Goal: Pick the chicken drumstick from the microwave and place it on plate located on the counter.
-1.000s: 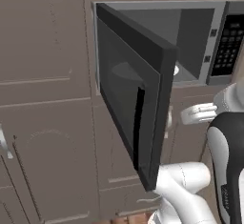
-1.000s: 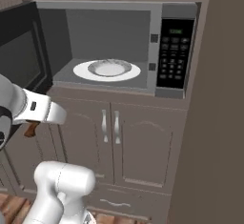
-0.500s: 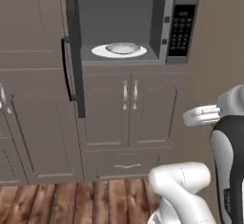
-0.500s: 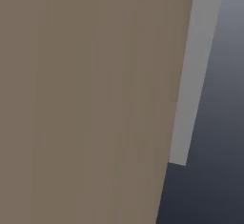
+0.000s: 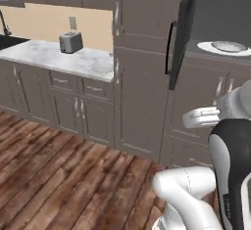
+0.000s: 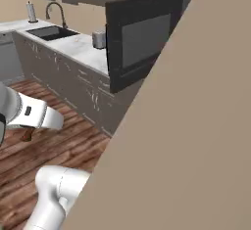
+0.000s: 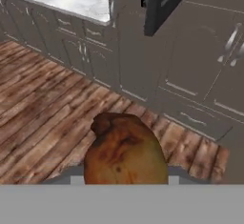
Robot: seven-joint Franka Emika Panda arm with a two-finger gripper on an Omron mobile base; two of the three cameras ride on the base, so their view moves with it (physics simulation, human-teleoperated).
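Note:
The chicken drumstick [image 7: 125, 152], brown and glossy, looms large at the bottom middle of the hand view. My gripper [image 7: 125, 175] is shut on it, and the meat hides the fingertips. In the right base view the gripper [image 6: 27, 134] hangs low at the left, over the wooden floor, with a brown bit under it. The microwave [image 5: 215, 23] is at the upper right with its dark door [image 5: 176, 33] swung open. The counter [image 5: 54, 55] of white marble lies to the left of it. I cannot make out the plate against the pale marble.
A white disc with a grey mound [image 5: 223, 47] remains inside the microwave. A toaster [image 5: 71, 42] stands on the counter, with a sink and faucet [image 6: 51, 28] further along. A tall cabinet [image 5: 142, 77] stands between counter and microwave. A tan panel [image 6: 196, 126] blocks the right base view's right side.
The whole picture has swung: the base has moved, so the microwave has gone to the right edge and the counter with the toaster has come into view. The drumstick stays held.

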